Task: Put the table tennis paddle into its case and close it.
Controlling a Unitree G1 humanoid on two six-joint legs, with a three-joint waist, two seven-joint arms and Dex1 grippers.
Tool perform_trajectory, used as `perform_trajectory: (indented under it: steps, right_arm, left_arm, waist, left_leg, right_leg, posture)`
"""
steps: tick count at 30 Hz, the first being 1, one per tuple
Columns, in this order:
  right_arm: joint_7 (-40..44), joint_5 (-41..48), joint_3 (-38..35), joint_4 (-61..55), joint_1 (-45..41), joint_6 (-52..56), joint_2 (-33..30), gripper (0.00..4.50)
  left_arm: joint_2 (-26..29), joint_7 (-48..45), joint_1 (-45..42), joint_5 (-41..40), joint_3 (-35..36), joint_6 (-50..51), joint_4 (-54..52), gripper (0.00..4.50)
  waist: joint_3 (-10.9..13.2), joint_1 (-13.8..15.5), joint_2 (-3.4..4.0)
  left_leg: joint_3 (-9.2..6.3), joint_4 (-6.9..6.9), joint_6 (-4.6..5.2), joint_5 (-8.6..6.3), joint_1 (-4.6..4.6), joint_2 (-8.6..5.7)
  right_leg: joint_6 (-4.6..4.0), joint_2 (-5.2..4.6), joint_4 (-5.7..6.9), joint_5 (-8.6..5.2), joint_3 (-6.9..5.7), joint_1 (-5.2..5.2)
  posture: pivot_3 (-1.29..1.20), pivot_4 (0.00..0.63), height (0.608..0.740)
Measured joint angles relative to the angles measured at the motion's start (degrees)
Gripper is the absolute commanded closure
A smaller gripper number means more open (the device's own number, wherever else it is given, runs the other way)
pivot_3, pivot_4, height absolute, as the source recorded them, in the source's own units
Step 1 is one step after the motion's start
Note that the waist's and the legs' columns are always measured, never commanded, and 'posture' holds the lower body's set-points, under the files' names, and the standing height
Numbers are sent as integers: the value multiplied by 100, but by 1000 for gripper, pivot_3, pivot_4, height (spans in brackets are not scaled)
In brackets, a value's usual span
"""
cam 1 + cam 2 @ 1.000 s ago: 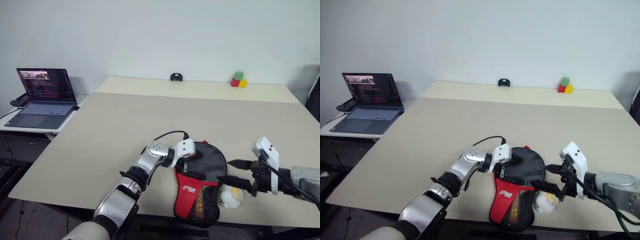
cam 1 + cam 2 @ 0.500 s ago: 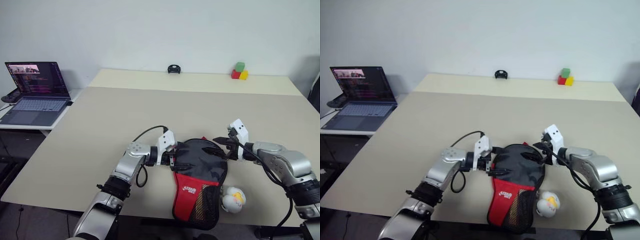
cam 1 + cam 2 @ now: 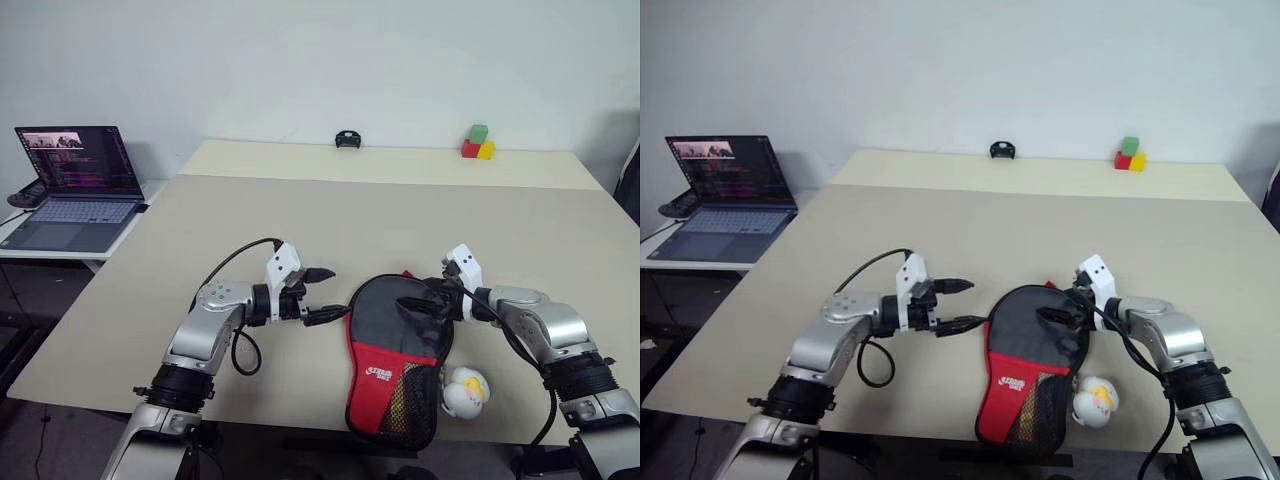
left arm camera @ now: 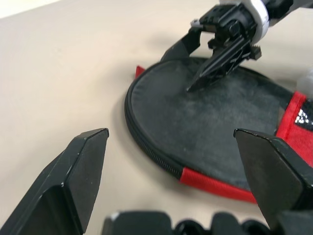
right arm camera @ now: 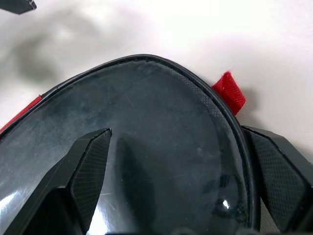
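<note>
The case (image 3: 395,340) lies flat near the table's front edge: a round black top, a red panel with a white logo, and a mesh pocket. Its white-yellow ball charm (image 3: 465,392) rests to the right of it. My left gripper (image 3: 335,295) hovers open just left of the case, fingers pointing at its zipped rim (image 4: 151,159). At the case's upper right edge my right gripper (image 3: 420,298) is open, one finger over the black fabric (image 5: 146,122) and one beside the rim. The table tennis paddle is out of view.
A laptop (image 3: 70,185) stands open on a side table at the left. Coloured blocks (image 3: 478,145) and a small black object (image 3: 347,139) sit at the table's far edge. The case's lower end reaches the front table edge (image 3: 300,415).
My left gripper has drawn back to the left, off the case's black top. The right gripper has come in from the front right to the case's upper right edge. The camera shifted.
</note>
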Motion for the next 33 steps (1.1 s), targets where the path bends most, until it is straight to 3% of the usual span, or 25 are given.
perform_trajectory:
  steps: [8, 11, 23, 33]
  right_arm:
    - [104, -155, -51, 1, -15, 0, 59, 24]
    - [104, -210, -81, 224, -60, -51, 147, 563]
    - [197, -532, -238, 643, -239, -363, 236, 4350]
    - [279, -833, -221, 1077, -567, -531, 554, 4456]
  left_arm:
    - [21, 11, 0, -36, -4, 11, -1, 0]
    - [122, 78, 127, -32, -3, -5, -97, 0]
    - [244, 268, 368, -23, -14, -100, -229, 0]
    - [243, 262, 366, -23, -29, -111, -232, 0]
  waist:
    - [0, -6, 0]
    - [0, -23, 0]
    - [0, -28, 1]
    - [2, -153, 2]
  left_leg:
    - [1, 1, 0, 0, 0, 0]
    - [2, 0, 0, 0, 2, 0]
    - [8, 7, -3, 2, 23, 1]
    - [16, 6, -10, 7, 41, 1]
  right_leg:
    - [0, 0, 0, 0, 1, 0]
    - [0, 0, 0, 0, 3, 0]
    - [-8, 0, 48, -4, 11, -1]
    - [-8, 1, 72, -5, 22, 0]
  posture:
    - [0, 150, 740]
    - [0, 150, 740]
    - [0, 150, 740]
    - [0, 150, 740]
